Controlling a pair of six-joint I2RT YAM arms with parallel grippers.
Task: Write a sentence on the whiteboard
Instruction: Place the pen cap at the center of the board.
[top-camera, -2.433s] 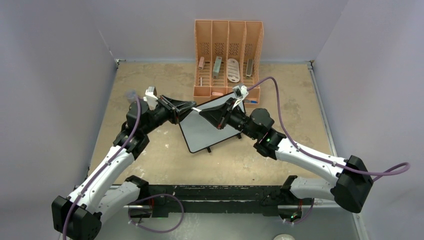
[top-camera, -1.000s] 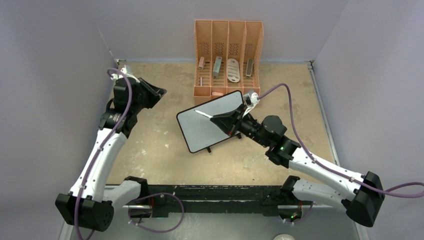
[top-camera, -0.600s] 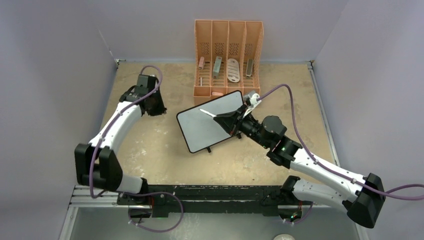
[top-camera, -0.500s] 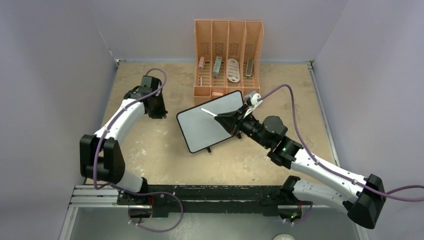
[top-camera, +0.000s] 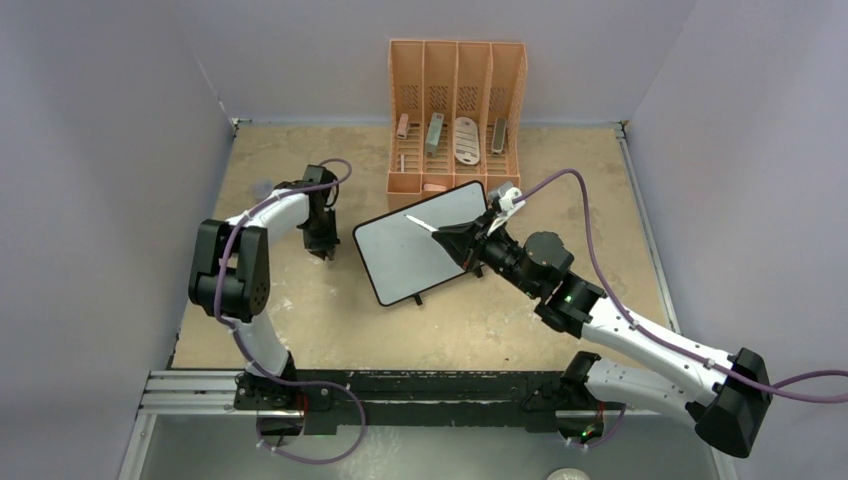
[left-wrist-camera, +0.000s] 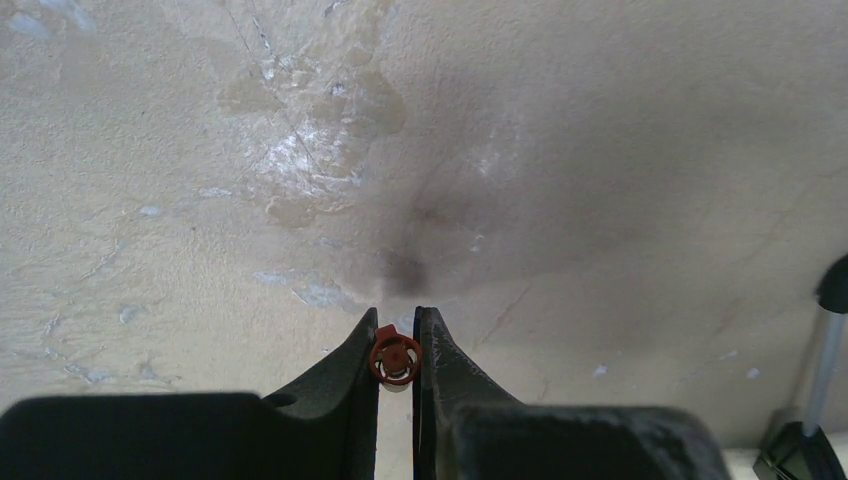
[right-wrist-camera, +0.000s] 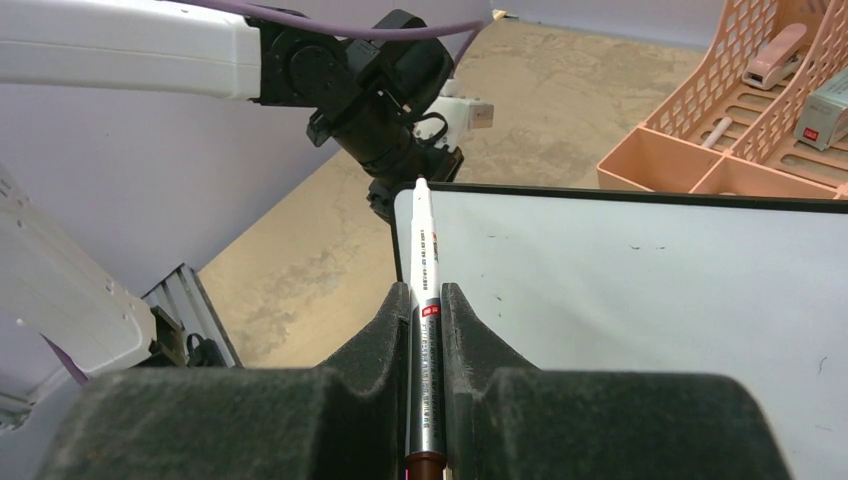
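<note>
At the left, the left hand (left-wrist-camera: 398, 318) points down at the mottled beige desk (top-camera: 300, 310), just beside the board's left corner. Its fingers are pinched almost together on a small round red marker cap (left-wrist-camera: 395, 360). That cap is tiny and held only at the fingertips, so any slackening could drop it and let it roll away. The hand is busy with the cap and so is not bracing anything. Next to it, the small white rectangular whiteboard with a thin black frame (top-camera: 395, 262) sits skewed on the desk on its little feet. It lies between the two hands, with its far corner close to the front of the organizer. No letters of the sentence show on it, only a few faint specks, so the writing appears not to have begun. With nothing holding the board, pressure from a stroke could push it toward the left hand or rock it on its feet, smearing the letters. Over the board, the slim white and silver marker (right-wrist-camera: 421, 225) is clamped in the right hand (right-wrist-camera: 426, 295) with much of its length ahead of the fingers. Pressed down, it could pivot or slide in that grip, and at such a shallow slant it may skid and leave faint lines. Behind the board stands the orange plastic slotted desk organizer (top-camera: 440, 70), which a wide sweep of the wrist could clip.
</note>
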